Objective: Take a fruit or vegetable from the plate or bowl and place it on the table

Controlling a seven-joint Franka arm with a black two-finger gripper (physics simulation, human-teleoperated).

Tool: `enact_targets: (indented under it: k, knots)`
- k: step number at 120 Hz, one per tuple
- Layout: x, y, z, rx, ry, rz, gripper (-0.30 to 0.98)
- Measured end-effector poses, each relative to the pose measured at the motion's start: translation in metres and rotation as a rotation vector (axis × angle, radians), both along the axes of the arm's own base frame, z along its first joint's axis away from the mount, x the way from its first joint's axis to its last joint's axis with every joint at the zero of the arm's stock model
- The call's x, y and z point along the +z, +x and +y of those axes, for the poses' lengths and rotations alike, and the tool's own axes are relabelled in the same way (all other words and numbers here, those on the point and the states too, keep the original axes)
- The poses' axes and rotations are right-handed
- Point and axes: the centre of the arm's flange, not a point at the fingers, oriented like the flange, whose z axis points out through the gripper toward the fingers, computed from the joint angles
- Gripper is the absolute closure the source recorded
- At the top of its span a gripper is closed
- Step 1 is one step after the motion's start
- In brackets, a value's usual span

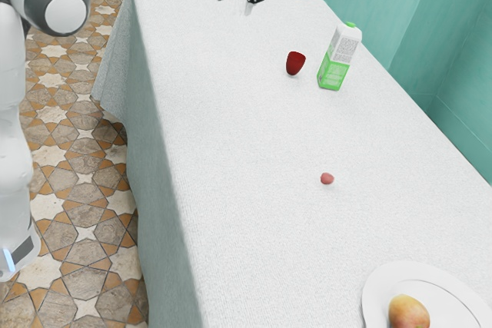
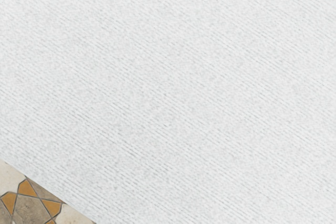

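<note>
I'm hovering my gripper (image 1: 235, 1), fingers parted and empty, above the white tablecloth (image 1: 231, 113), while the fruit (image 1: 409, 313) is sitting well apart from it on the plate (image 1: 376, 292).

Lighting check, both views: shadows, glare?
Exterior view: bright, diffuse light; tablecloth near-white on top, duller down its side, white plate low-contrast against it; faint shadow by the small pink thing. Wrist view: tablecloth evenly lit, no distinct shadow or glare.
</note>
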Motion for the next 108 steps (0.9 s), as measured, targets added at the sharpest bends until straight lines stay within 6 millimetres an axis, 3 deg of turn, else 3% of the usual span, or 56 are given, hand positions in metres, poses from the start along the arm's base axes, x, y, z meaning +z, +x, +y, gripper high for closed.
enact_targets:
  k: [15,20,27,40,42,48,52,63,72,80,92,96,108]
  knots:
    - [0.003,0.037,-0.061,-0.202,0.025,-0.062,0.02]
    - [0.004,0.043,-0.074,-0.247,0.015,-0.081,0.02]
    - [0.008,0.043,-0.073,-0.273,0.013,-0.107,0.02]
    - [0.032,0.037,-0.053,-0.276,0.095,-0.138,0.02]
    - [0.046,0.032,-0.053,-0.278,0.116,-0.161,0.02]
    - [0.138,-0.004,-0.075,-0.304,0.233,-0.330,0.02]
    - [0.153,-0.012,-0.094,-0.337,0.277,-0.334,0.02]
    - [0.117,0.032,-0.150,-0.475,0.295,-0.238,0.02]
    - [0.105,0.047,-0.206,-0.593,0.298,-0.215,0.02]
    - [0.101,0.052,-0.221,-0.632,0.309,-0.206,0.02]
    - [0.084,0.077,-0.248,-0.702,0.322,-0.224,0.02]
    - [0.068,0.091,-0.252,-0.717,0.310,-0.211,0.02]
    - [-0.024,0.161,-0.263,-0.761,0.244,-0.141,0.02]
